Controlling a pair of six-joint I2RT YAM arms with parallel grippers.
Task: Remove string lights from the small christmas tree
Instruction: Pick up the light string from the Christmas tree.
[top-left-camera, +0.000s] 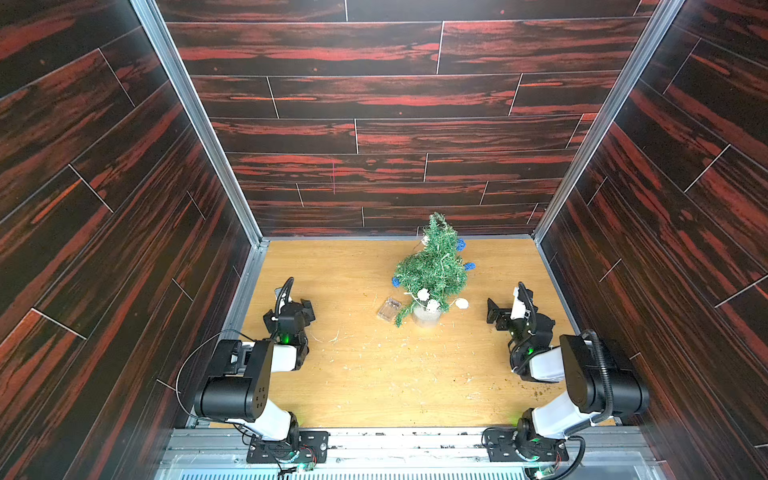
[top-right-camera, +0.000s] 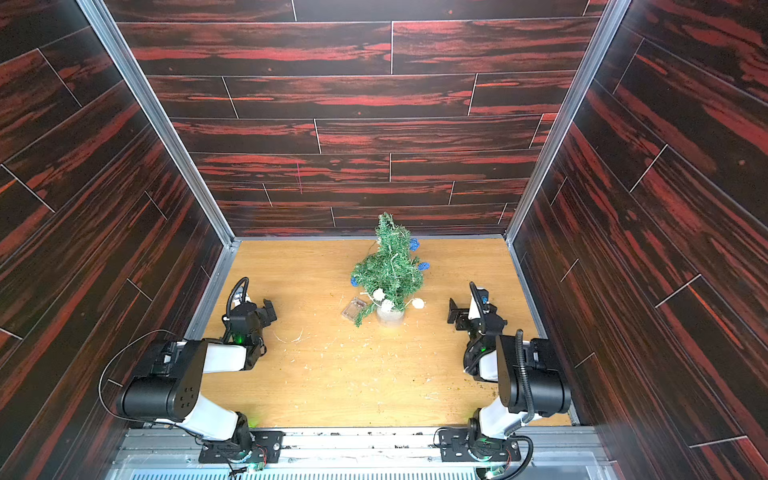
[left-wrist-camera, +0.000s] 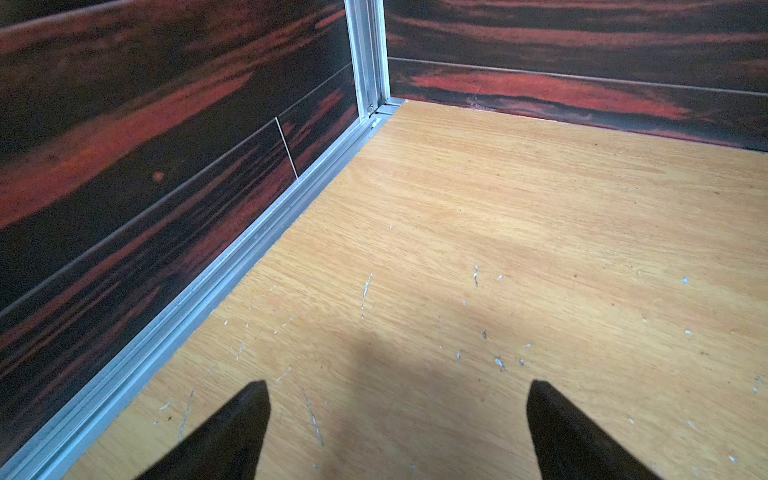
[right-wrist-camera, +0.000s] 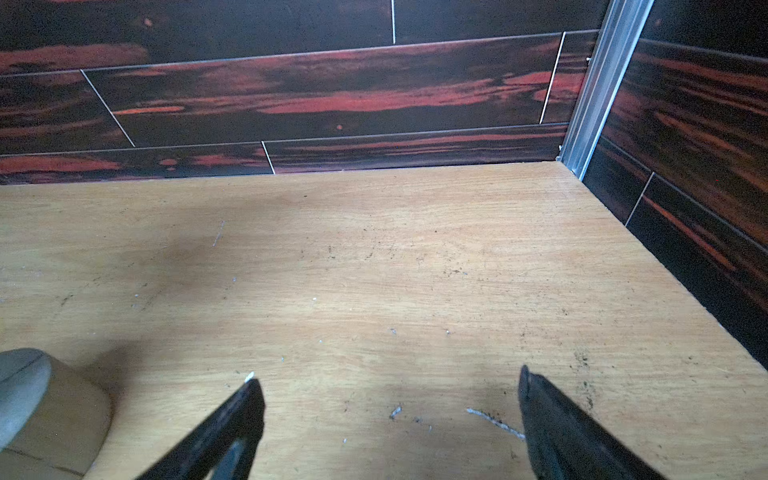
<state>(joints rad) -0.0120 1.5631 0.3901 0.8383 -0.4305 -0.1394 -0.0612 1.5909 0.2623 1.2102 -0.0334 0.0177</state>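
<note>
String lights (top-left-camera: 423, 294) are wound on the small christmas tree (top-left-camera: 434, 268), with white and blue balls among its branches. Their clear battery box (top-left-camera: 389, 309) lies on the counter (top-left-camera: 374, 374) just beside the pot (top-left-camera: 426, 318). The tree stands upright toward the counter's back, right of centre. Well apart on either side, the left tool (left-wrist-camera: 397, 395) and the right tool (right-wrist-camera: 390, 382) hang spread wide, holding nothing.

Looks like a robotics lab test cell. Walled on three sides with wood-print panels (top-left-camera: 374, 95) in aluminium framing (top-left-camera: 194, 112), over a scuffed plywood tabletop (top-left-camera: 374, 374). Fitted with a left arm (top-left-camera: 232, 390) and a right arm (top-left-camera: 598, 386) bolted to a front metal rail (top-left-camera: 407, 446).
</note>
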